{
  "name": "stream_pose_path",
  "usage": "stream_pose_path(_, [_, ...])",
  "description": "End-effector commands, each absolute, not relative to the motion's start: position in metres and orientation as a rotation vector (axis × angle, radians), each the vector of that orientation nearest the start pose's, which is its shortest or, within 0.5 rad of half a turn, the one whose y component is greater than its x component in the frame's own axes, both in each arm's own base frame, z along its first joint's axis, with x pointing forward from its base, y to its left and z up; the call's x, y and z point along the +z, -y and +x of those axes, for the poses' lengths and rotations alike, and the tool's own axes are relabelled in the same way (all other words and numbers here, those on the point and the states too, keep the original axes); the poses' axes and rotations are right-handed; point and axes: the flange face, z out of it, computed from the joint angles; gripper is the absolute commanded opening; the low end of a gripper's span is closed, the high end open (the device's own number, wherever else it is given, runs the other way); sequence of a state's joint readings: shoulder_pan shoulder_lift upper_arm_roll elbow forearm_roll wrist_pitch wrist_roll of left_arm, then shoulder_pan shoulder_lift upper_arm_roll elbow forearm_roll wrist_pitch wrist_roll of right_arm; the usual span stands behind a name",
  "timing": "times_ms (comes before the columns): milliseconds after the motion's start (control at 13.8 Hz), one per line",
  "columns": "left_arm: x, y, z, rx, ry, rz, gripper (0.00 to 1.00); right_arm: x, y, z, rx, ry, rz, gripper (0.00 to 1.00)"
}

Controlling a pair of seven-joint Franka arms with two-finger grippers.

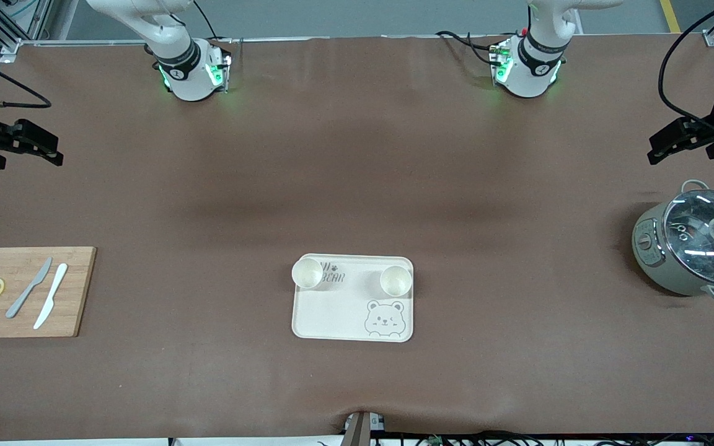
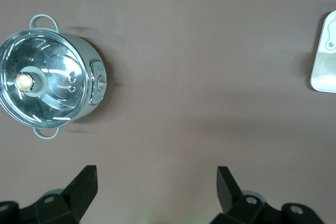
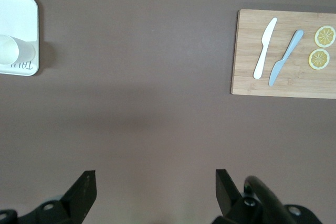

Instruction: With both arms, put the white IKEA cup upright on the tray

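The cream tray [image 1: 332, 316] with a bear face lies at the middle of the table, near the front camera. Two white cups stand upright on the tray's edge farther from the camera: one [image 1: 307, 272] toward the right arm's end, one [image 1: 395, 280] toward the left arm's end. My left gripper [image 1: 657, 150] is open and empty, up over the table's left-arm end above the pot; its wrist view [image 2: 156, 182] shows a tray corner [image 2: 325, 72]. My right gripper [image 1: 53, 152] is open and empty over the right-arm end; its wrist view [image 3: 156, 184] shows the tray [image 3: 21, 14] and one cup [image 3: 13, 50].
A grey-green pot with a glass lid [image 1: 695, 248] stands at the left arm's end and shows in the left wrist view [image 2: 47, 80]. A bamboo cutting board [image 1: 22, 263] with two knives and two lemon slices lies at the right arm's end, also in the right wrist view [image 3: 294, 85].
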State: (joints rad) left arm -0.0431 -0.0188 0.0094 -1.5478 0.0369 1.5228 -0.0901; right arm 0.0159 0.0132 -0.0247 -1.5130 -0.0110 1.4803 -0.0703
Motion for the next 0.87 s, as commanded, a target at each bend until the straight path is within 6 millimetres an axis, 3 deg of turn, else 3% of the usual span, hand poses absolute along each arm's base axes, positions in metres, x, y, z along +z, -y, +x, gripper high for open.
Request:
stream_pose_path(0, [0.6492, 0.0139, 0.5401, -0.014, 0.05, -3.113, 1.0, 0.641, 0.0073, 0.546, 0.062, 0.119, -3.157, 1.0])
stream_pose_path(796, [0.6493, 0.0173, 0.5405, -0.009, 0.038, -3.113, 1.0, 0.6472, 0.0124, 0.5448, 0.055, 0.091, -3.166, 1.0])
